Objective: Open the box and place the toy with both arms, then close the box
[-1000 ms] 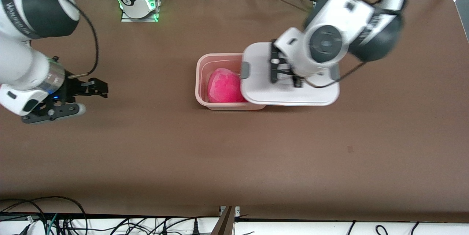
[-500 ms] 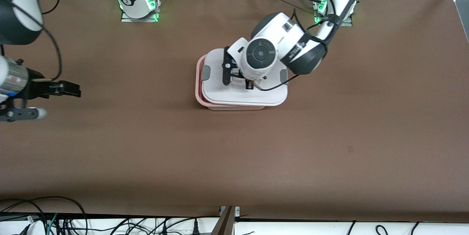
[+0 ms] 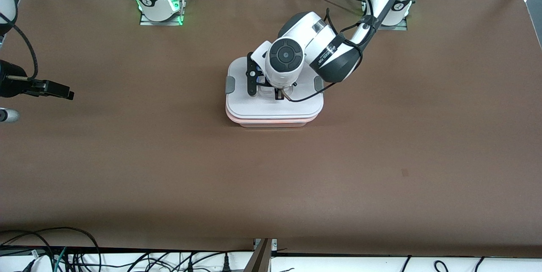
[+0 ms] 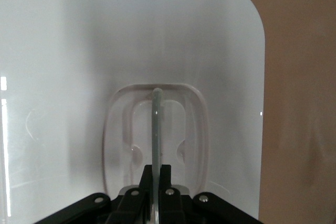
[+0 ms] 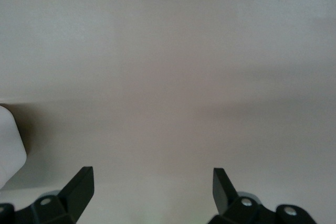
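Broadly, the brown worktop (image 3: 381,157) fills the front view, with both arm bases along its top edge. Next in size, the left arm (image 3: 338,51) reaches from its base down over the middle of the worktop, while the right arm (image 3: 8,81) waits at the right arm's end of the worktop, mostly out of the front view.

The box (image 3: 271,120) sits near the middle of the worktop, its pale pink tub showing only as a thin band under the white lid (image 3: 275,106), which lies over the tub and covers it. A grey side clip (image 3: 230,84) shows at each end of the lid. The toy cannot be seen with the lid covering the tub.

The left gripper (image 4: 156,190) is over the lid's centre, its fingers pressed together, pinching the clear handle (image 4: 156,129) that stands upright in the lid's recess, as the left wrist view shows.

The right gripper (image 5: 152,184) hangs above bare worktop, well apart from the box, its fingers (image 5: 81,184) spread wide with nothing between them.
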### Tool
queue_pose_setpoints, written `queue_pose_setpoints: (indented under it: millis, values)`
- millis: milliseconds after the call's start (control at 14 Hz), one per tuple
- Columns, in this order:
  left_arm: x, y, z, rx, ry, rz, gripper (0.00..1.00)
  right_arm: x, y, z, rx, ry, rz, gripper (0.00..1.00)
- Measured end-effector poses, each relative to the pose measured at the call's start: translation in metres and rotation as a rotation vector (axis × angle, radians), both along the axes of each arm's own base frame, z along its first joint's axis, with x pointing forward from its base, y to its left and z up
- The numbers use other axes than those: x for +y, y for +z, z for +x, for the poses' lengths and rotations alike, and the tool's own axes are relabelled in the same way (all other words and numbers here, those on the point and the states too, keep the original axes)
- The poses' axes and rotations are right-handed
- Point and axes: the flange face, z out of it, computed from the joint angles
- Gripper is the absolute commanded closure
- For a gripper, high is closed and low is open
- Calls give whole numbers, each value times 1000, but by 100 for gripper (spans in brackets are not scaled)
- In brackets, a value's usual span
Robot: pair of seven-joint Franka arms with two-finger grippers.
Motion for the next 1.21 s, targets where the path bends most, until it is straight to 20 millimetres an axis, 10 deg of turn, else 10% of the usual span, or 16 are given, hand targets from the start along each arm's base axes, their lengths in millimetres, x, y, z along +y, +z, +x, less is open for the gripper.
queue_pose_setpoints:
  millis: [500, 1214]
  values:
    - [-10, -15, 0, -20, -2, -14, 100, 1, 29, -54, 4, 0, 11, 0]
    - [-10, -20, -1, -34, -18, 11, 100, 0, 32, -57, 20, 36, 16, 0]
